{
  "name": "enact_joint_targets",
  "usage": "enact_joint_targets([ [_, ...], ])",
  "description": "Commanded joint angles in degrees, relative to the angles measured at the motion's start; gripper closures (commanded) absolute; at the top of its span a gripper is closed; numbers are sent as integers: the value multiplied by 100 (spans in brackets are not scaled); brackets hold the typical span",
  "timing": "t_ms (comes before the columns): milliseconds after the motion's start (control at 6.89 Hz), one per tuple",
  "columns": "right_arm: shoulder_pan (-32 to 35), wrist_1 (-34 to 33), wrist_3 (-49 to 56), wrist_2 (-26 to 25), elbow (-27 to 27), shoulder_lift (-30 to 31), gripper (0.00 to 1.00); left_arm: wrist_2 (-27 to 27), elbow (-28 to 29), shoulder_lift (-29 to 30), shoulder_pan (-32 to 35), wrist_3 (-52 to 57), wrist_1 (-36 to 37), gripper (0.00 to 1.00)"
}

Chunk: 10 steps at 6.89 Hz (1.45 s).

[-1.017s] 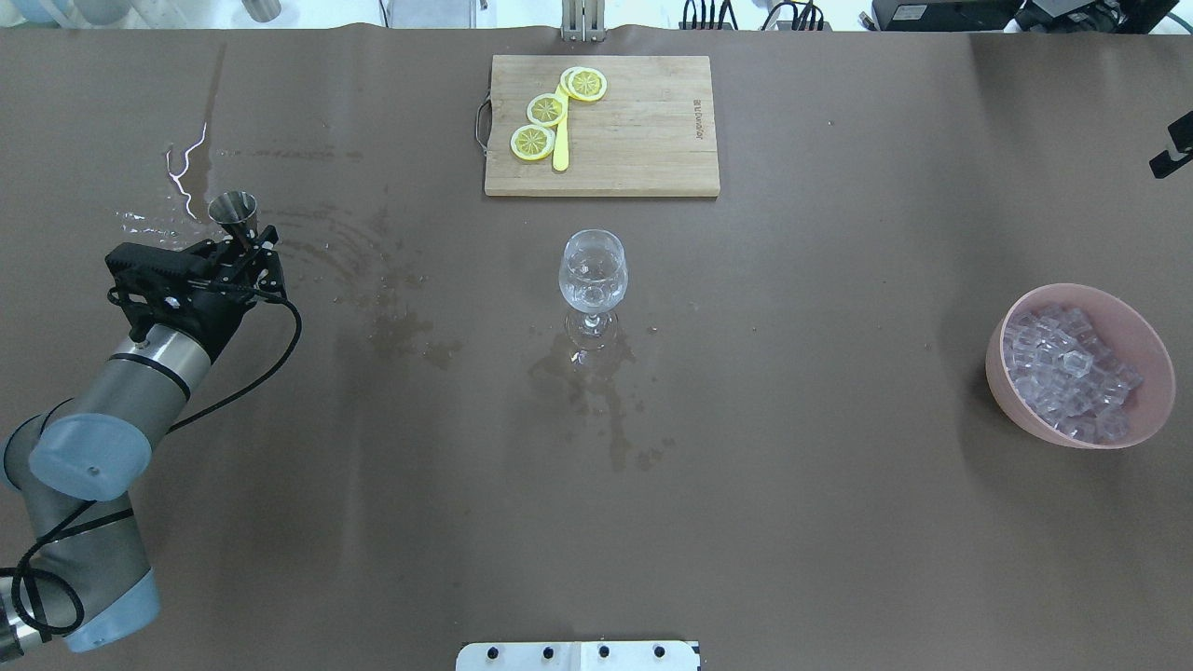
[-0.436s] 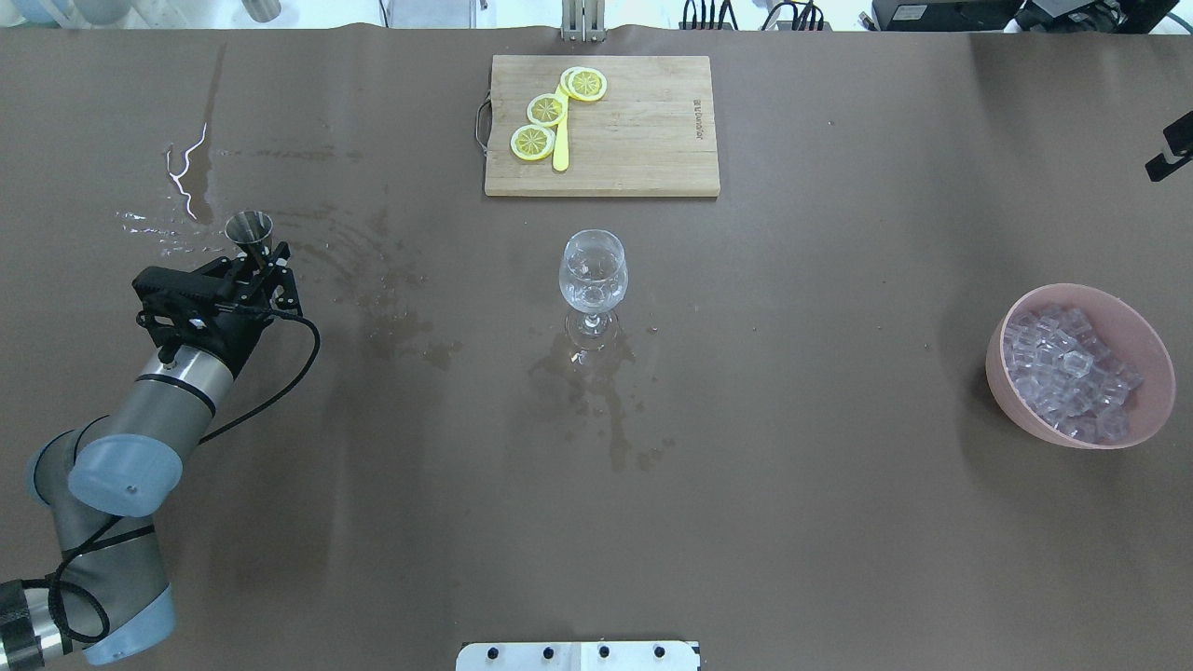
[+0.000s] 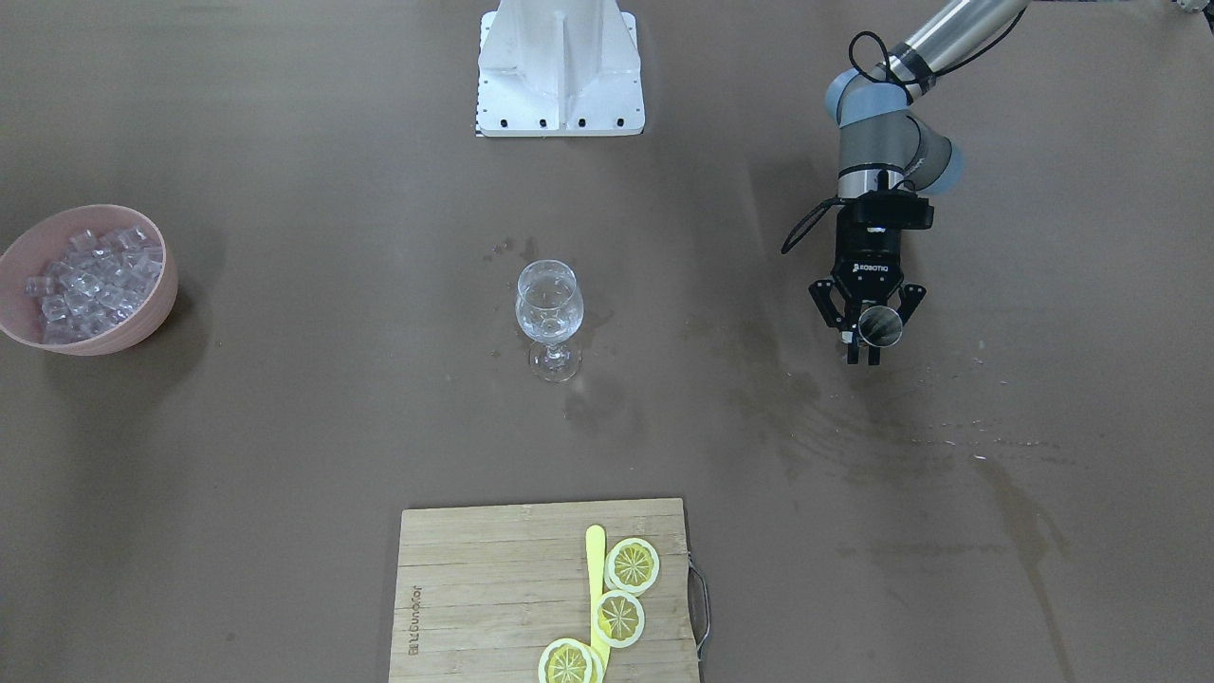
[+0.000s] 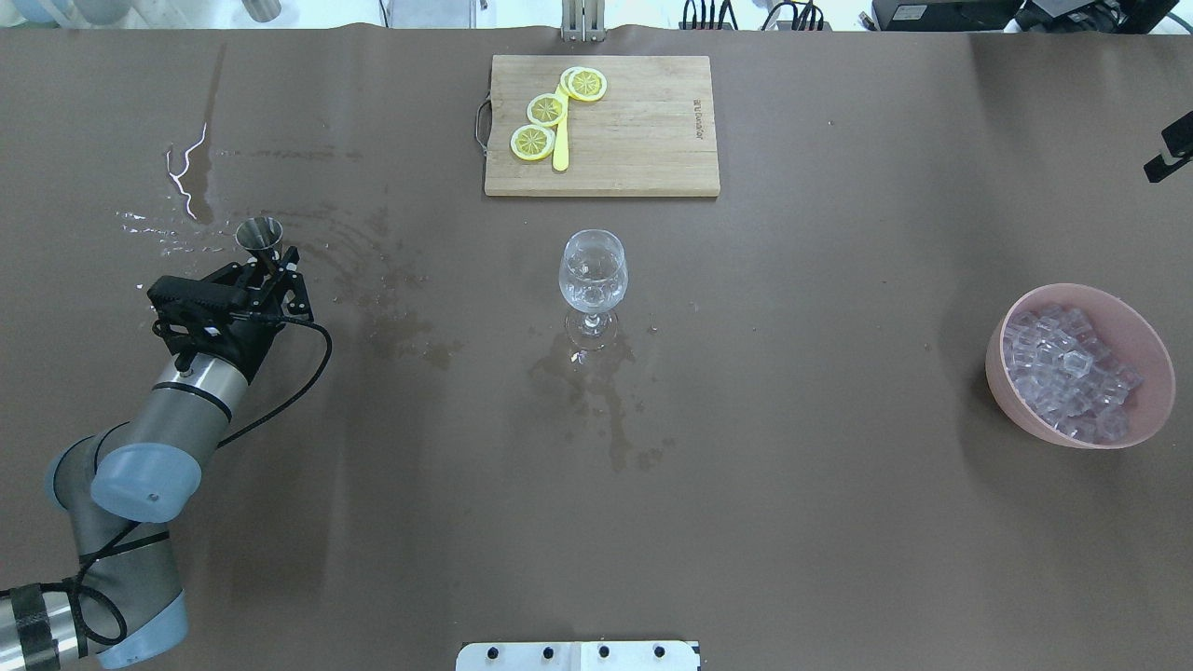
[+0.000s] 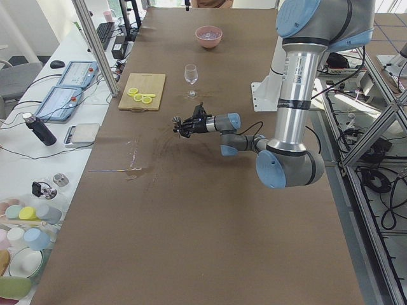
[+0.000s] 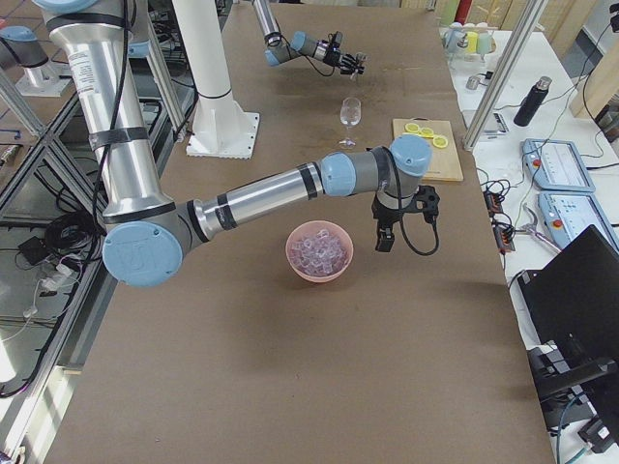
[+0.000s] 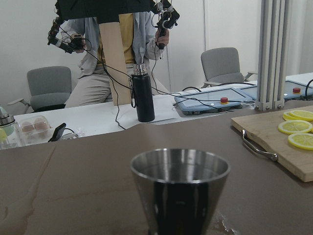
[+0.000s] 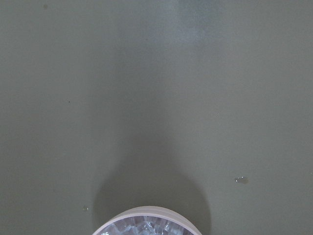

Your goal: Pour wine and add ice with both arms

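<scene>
My left gripper [image 4: 270, 264] is shut on a small steel jigger [image 4: 259, 233] and holds it over the wet left part of the table; it also shows in the front view [image 3: 871, 334] with the jigger [image 3: 881, 325]. The jigger [image 7: 180, 188] shows at the bottom middle of the left wrist view, upright. A clear wine glass [image 4: 593, 270] stands at the table's middle, well to the jigger's right. A pink bowl [image 4: 1146, 354] heaped with ice [image 4: 1067, 368] sits at the right. My right gripper [image 4: 1170, 154] shows only partly at the right edge; in the right side view it [image 6: 387, 232] hangs beside the bowl. It is wide open.
A wooden cutting board [image 4: 643, 140] with lemon slices [image 4: 545, 110] and a yellow knife lies behind the glass. Wet spill marks [image 4: 401, 326] spread between jigger and glass and in front of the glass. The white pedestal [image 3: 560, 71] stands at the robot's side.
My left arm has lowered the jigger slightly. The glass and bowl have not moved.
</scene>
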<state>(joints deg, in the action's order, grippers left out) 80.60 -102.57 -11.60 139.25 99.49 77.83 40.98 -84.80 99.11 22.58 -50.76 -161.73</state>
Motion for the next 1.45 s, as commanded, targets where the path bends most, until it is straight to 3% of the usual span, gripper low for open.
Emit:
enact_joint_targets([
  [0,-9,1,0,-3,-9,4,0,-46,139,29,-87,-162,19,100],
  [581,-18,1,0,6,-9,-4,0,-55,201,38,-131,-223,-34,100],
  [726,-18,1,0,6,-9,-4,0,-55,183,38,-131,-223,-34,72],
  [871,-18,1,0,6,0,-4,0,-55,174,38,-131,-223,-34,56],
  [1162,-18,1,0,6,0,-4,0,-55,226,99,-131,-223,-34,32],
  [1307,-27,1,0,6,-9,-4,0,-46,218,100,-131,-223,-34,31],
])
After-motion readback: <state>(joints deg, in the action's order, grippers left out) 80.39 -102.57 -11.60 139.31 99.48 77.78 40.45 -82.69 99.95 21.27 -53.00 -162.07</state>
